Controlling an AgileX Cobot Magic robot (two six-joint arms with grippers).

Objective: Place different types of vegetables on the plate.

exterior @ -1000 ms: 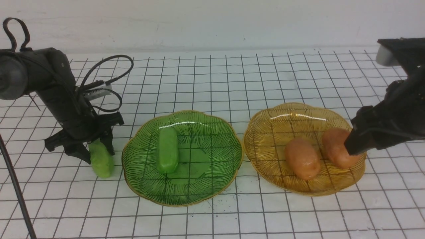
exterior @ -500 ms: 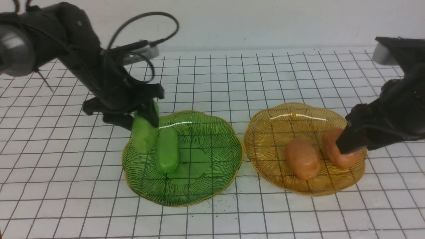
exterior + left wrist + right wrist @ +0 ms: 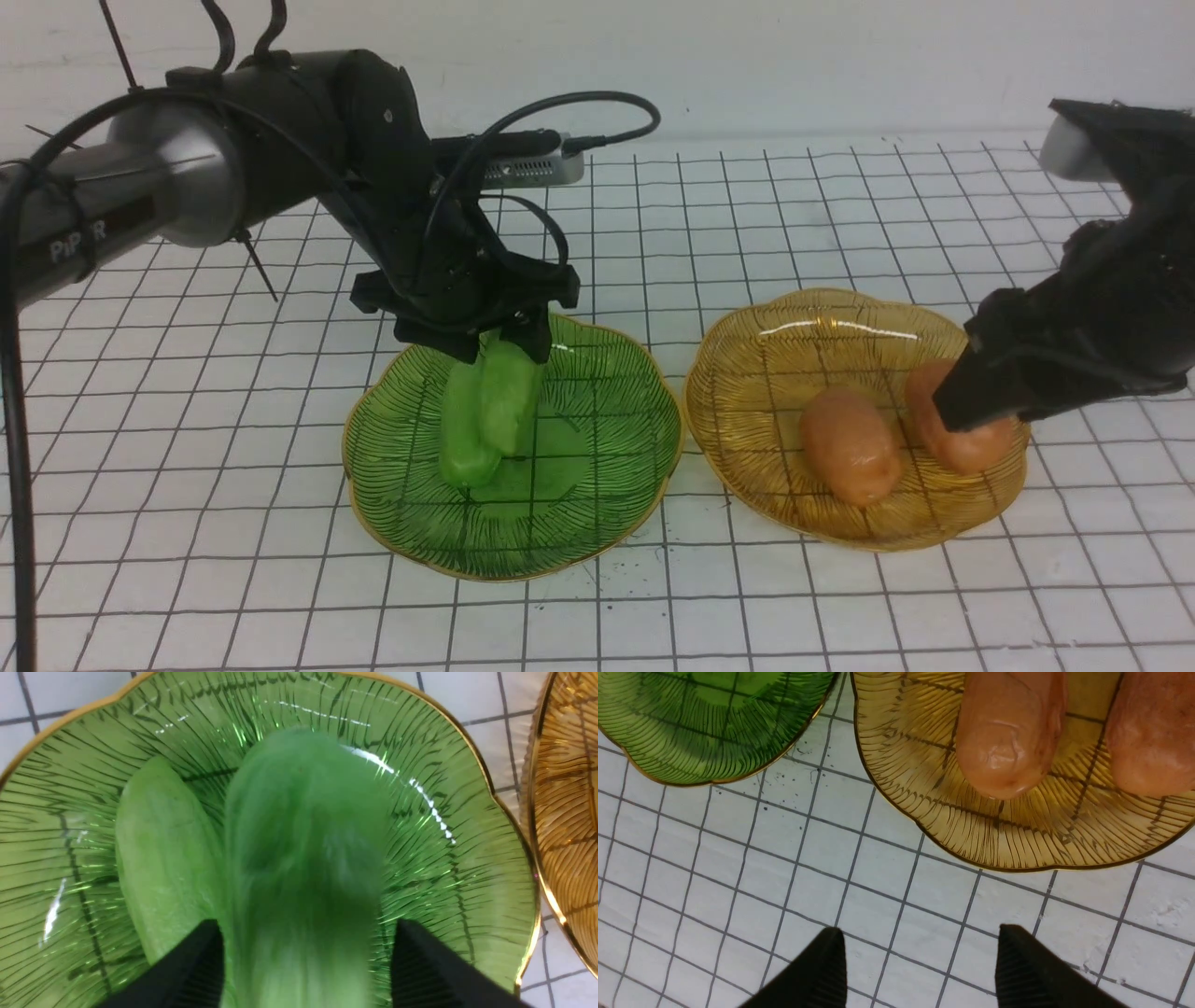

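Left tool (image 3: 502,359), jaws flanking a cucumber piece (image 3: 509,411) in the green glass dish (image 3: 616,439) near the middle of the worktop (image 3: 803,607) (pinching or loose, I cannot tell), should spread fully, then rise straight so nothing rolls out.

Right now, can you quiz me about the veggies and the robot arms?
1. True or false: the potatoes lie in the amber dish.
2. Pick one: the left fingers hang over A) the green dish, B) the amber dish, C) neither dish.
3. Fill in: between the right fingers there is ___.

Key: 1 true. 2 A. 3 nothing.
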